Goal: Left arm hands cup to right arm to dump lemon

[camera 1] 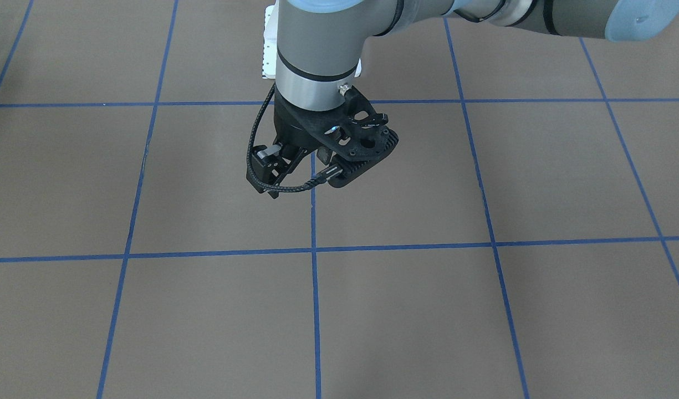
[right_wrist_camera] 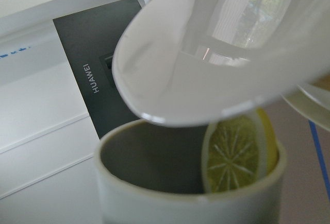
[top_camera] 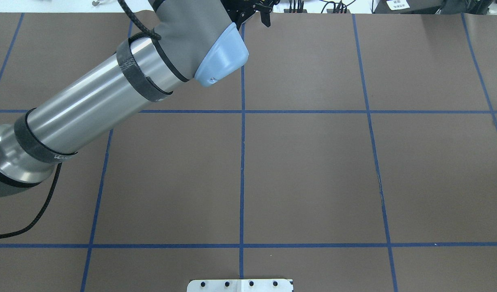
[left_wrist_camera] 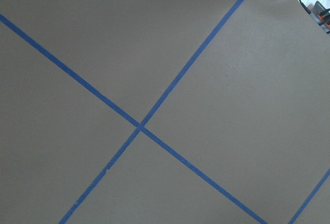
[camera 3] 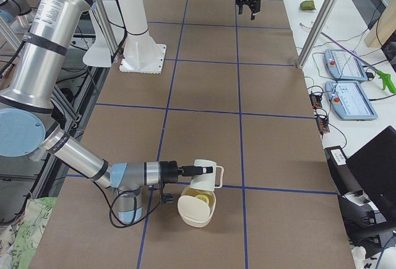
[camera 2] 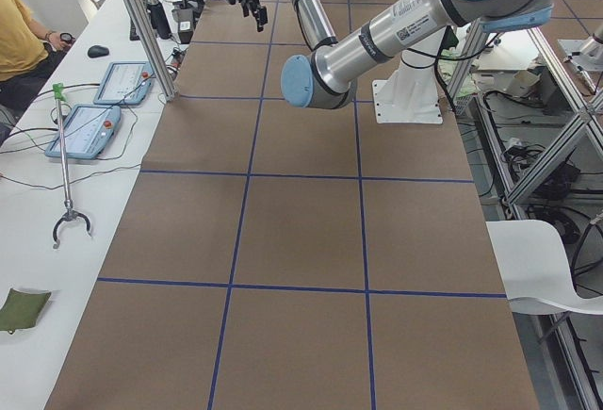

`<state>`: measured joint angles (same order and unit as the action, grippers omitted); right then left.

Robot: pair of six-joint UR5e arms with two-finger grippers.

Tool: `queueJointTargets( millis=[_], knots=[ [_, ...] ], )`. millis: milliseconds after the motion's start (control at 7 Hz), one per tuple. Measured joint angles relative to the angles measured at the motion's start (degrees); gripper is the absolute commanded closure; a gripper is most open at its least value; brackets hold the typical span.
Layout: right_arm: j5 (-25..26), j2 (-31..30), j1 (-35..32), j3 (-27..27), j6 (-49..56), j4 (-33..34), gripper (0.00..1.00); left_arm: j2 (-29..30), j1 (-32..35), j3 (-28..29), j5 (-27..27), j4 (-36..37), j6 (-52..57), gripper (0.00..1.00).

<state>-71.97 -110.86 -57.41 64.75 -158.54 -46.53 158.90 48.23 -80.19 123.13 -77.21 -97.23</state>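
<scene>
The cream-white cup (camera 3: pixel 206 173) hangs tipped on its side at the tip of my right gripper (camera 3: pixel 190 170), near the table's right end. I cannot tell the grip from this side view. In the right wrist view the cup (right_wrist_camera: pixel 216 54) shows a glossy white surface, mouth down over a second cream vessel (right_wrist_camera: pixel 154 183). The lemon (right_wrist_camera: pixel 240 152) leans inside that vessel (camera 3: pixel 197 210), cut face showing. My left gripper (camera 1: pixel 295 177) hangs open and empty above the table's far middle, also seen from overhead (top_camera: pixel 254 20).
The robot's white base plate (top_camera: pixel 240 285) sits at the table's near edge. Two tablets (camera 3: pixel 349 99) and a black laptop (camera 3: pixel 371 170) lie on the side desk past a metal post (camera 3: pixel 318 21). A seated person (camera 2: pixel 19 33) is at the desk.
</scene>
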Motion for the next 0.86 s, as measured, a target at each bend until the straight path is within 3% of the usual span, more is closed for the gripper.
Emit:
queueJointTargets(
  millis=[429, 857],
  knots=[
    [0.22, 0.18, -0.72, -1.05, -11.2, -1.45, 0.7, 0.23, 0.22, -0.33, -1.22, 0.29, 0.05, 0.0],
    [-0.01, 0.52, -0.75, 0.04, -14.67, -2.15, 0.68, 0.28, 0.0, -0.37, -2.05, 0.3, 0.05, 0.0]
  ],
)
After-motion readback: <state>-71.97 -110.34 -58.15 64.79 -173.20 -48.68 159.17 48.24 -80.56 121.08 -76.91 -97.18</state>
